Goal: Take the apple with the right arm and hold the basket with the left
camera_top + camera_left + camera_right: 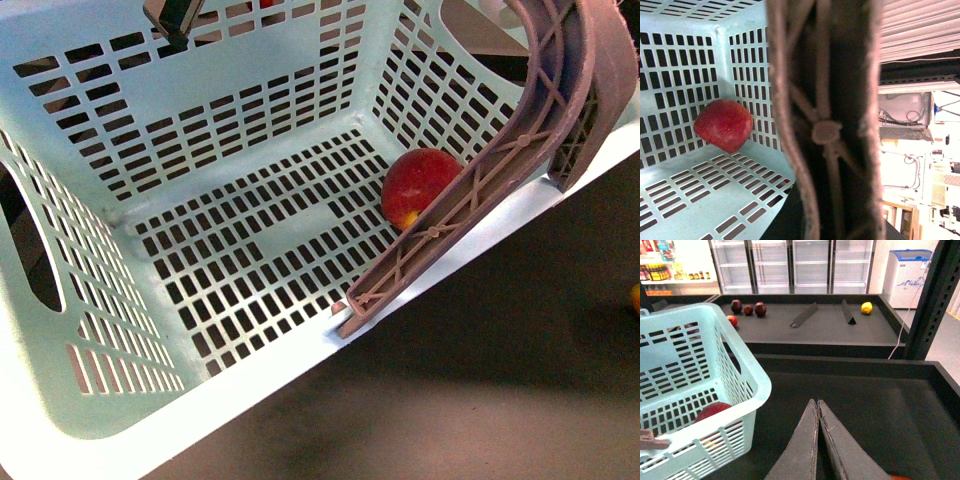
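Observation:
The red apple (420,187) lies on the slotted floor of the pale mint basket (90,130), in the corner by the brownish-mauve swing handle (480,180). It also shows in the left wrist view (723,124) and through the basket wall in the right wrist view (712,411). My left gripper is shut on the basket's handle (825,130), which fills the left wrist view; its fingers are hidden. My right gripper (816,402) is shut and empty, over the dark shelf beside the basket (700,365), outside it.
A small orange-yellow fruit (635,297) shows at the right edge of the front view. On the far shelf lie dark red and purple fruits (747,308), a yellow fruit (867,308) and two dark dividers (805,315). A black post (927,305) stands at the right.

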Robot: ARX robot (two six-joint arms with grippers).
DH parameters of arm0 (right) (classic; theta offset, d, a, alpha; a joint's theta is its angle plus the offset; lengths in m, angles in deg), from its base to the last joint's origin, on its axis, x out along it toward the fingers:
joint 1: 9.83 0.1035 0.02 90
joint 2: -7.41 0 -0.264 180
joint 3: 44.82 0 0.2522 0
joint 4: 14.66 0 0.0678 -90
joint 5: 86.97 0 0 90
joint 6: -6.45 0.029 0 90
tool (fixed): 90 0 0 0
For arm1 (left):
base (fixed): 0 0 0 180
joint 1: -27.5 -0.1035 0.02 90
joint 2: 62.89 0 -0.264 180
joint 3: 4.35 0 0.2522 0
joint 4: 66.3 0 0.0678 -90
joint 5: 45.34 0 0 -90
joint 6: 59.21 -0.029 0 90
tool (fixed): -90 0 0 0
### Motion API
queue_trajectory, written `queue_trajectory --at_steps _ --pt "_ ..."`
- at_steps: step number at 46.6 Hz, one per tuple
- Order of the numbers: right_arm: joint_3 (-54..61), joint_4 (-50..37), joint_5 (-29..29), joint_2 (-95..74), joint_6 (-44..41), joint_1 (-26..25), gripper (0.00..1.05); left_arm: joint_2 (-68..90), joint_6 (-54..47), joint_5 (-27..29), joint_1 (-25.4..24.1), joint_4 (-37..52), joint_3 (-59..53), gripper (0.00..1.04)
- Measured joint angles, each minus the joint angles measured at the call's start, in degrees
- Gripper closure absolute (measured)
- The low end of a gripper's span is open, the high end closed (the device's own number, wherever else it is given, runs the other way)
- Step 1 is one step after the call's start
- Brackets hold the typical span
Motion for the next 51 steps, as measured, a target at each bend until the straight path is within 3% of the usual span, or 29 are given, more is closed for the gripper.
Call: queue_trajectory --at_steps 23,27,40,51 --pt "-0.02 9.07 0.0 9.14 0.0 0.0 1.03 0.0 0.02 0.0 0.0 0.0 0.0 1.0" --pt "-0.02 18.47 -0.02 16.96 -0.02 0.0 1.03 0.0 0.0 0.0 0.0 0.0 0.0 1.0" --pt "-0.02 19.3 0.0 19.04 -0.04 0.0 1.03 0.0 0.04 -0.09 -0.09 0.0 0.0 1.0" --pt "-0.02 19.3 0.0 19.08 -0.07 0.0 0.67 0.0 -0.02 0.0 -0.09 0.0 0.0 1.0"
